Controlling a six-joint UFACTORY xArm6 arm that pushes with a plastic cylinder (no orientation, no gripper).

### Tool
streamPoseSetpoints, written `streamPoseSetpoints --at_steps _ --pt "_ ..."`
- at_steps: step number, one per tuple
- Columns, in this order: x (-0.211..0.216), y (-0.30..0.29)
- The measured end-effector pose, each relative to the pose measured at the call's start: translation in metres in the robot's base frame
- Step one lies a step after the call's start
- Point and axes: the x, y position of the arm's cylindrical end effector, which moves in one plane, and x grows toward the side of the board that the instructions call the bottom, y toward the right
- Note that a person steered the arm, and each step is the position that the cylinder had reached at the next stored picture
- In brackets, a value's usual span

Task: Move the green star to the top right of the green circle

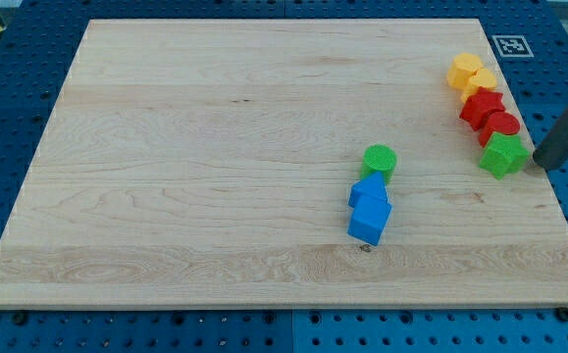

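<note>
The green star [503, 155] lies near the board's right edge, at the lower end of a column of blocks. The green circle [380, 160] stands left of it, toward the middle of the board, touching a blue block below it. My tip [541, 163] is the lower end of the dark rod that enters from the view's right. It sits just right of the green star, very close to it or touching it.
Above the green star are two red blocks [484, 106] [500, 126] and two yellow blocks [465, 69] [480, 82] in a slanted column. Two blue blocks [369, 189] [369, 223] lie below the green circle. A marker tag [510, 45] sits at the view's top right.
</note>
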Motion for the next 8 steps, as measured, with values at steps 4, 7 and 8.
streamPoseSetpoints --at_steps 4,7,8 --pt "0.000 -0.023" --pt "-0.001 -0.077" --pt "-0.002 -0.090"
